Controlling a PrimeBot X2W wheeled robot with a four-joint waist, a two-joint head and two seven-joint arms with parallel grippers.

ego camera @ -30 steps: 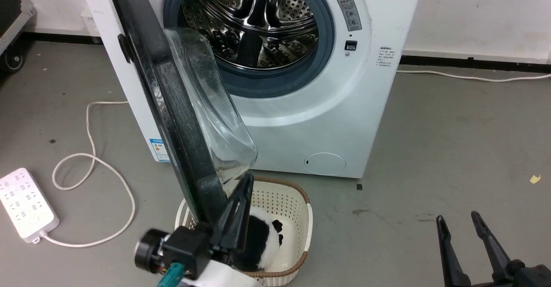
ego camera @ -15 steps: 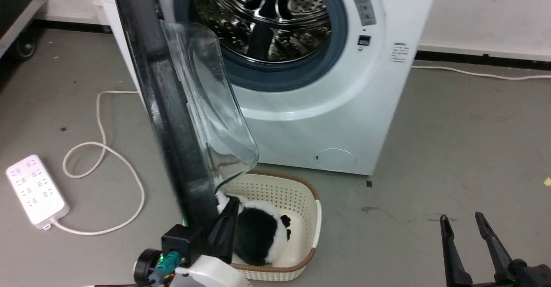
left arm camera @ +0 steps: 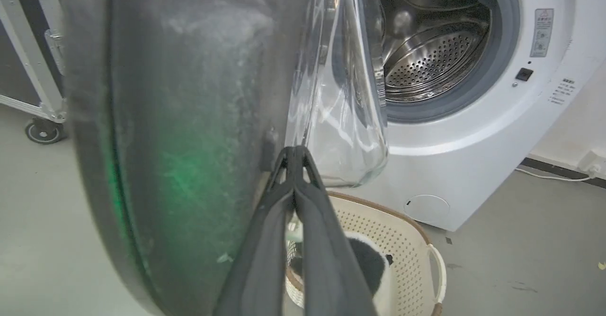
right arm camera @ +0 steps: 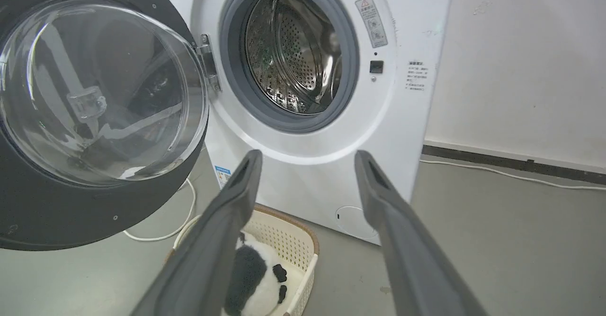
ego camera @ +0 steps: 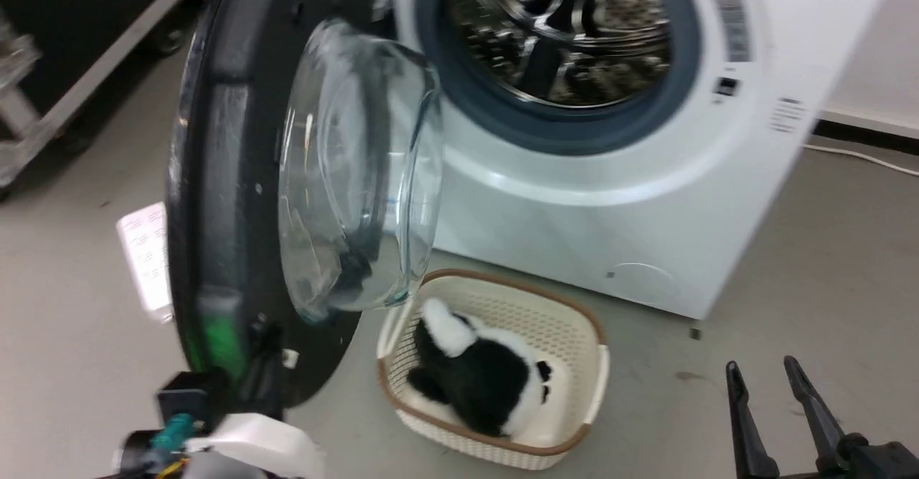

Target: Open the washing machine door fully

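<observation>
1. Beside the open mouth of the washing machine (ego camera: 574, 213), pressing a clenched left end effector (left arm camera: 293, 155) at the inner face of the washing machine door (ego camera: 215, 141), low down and just beside the glass bowl (ego camera: 359, 170); grasping nothing, apparently only pushing.
2. Hanging on the hinge (right arm camera: 208, 65) at the left of the opening, well clear of the grey gasket (ego camera: 546, 131) and steel drum (ego camera: 574, 41), about square to the front panel.
3. Judged well past halfway: unlatched and wide, yet probably short of full travel, with some outward swing left.
4. Parked low at the right with the right end effector (ego camera: 761, 365) released, fingers spread, well apart from door and machine.
5. Set on the floor just below the glass bowl: a cream laundry basket (ego camera: 596, 364) holding a black-and-white plush toy (ego camera: 488, 378); no contact with the door apparent.
</observation>
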